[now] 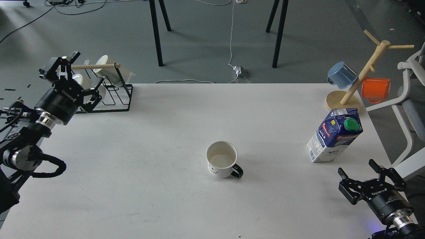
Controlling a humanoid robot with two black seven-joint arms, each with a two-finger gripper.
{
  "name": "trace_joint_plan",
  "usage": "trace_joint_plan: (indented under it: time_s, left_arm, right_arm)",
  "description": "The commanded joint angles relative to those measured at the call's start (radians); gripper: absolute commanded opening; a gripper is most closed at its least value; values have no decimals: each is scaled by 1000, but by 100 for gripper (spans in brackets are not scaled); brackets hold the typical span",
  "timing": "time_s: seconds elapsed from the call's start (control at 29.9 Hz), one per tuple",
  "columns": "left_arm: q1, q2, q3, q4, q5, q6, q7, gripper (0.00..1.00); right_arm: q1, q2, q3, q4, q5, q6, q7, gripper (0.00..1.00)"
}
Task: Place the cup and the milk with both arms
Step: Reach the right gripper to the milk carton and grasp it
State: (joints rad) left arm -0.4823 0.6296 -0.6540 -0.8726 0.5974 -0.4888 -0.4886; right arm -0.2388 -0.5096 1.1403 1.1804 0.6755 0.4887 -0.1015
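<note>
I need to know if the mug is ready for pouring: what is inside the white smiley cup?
The cup stands upright and looks empty; its pale inner floor shows. The near inner wall is hidden by the rim.
</note>
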Motion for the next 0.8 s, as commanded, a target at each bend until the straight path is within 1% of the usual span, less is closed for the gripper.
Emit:
trace_joint_plan:
  time_s: [0.0,0.3,0.54,0.77]
  left_arm:
    - [14,-4,2,4,1,0,0,97]
    - [65,-5,2,4,2,0,0,97]
    - [82,-5,2,4,1,0,0,97]
    - [86,-7,2,6,1,0,0,98]
  right_arm:
    - [16,14,9,-1,1,0,3,100]
    - [91,49,-1,-25,1,0,5,100]
    - [125,77,-1,-59,-1,0,5,100]
    - [139,80,-2,-62,-1,0,5,100]
